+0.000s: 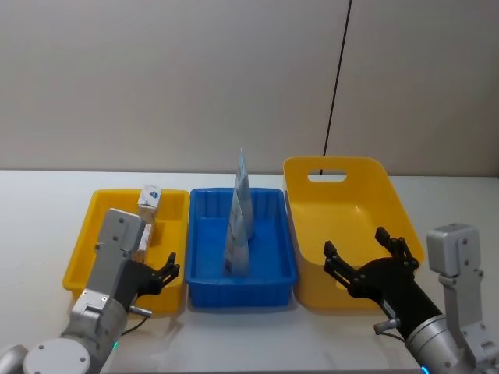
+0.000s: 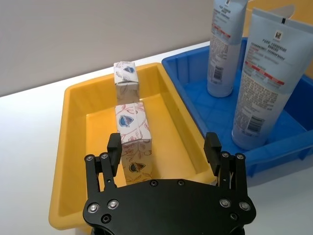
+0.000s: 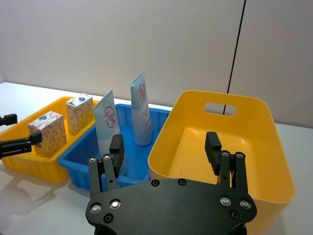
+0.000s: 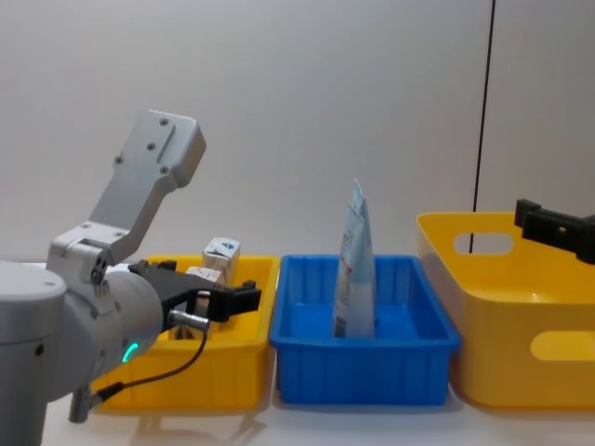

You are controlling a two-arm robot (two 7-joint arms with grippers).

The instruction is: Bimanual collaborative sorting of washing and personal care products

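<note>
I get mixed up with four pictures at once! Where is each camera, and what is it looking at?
Head: up high, looking down on the table; left claw and right claw show.
Chest: low, looking across; left arm shows large.
Left wrist: behind its open claw, facing cartons.
Right wrist: behind its claw, facing the yellow basket.
All share the blue tray.

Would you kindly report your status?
Left hand open by small yellow tray holding cartons; right hand open by large yellow bin. Tubes upright in blue tray. Nothing blocking.
</note>
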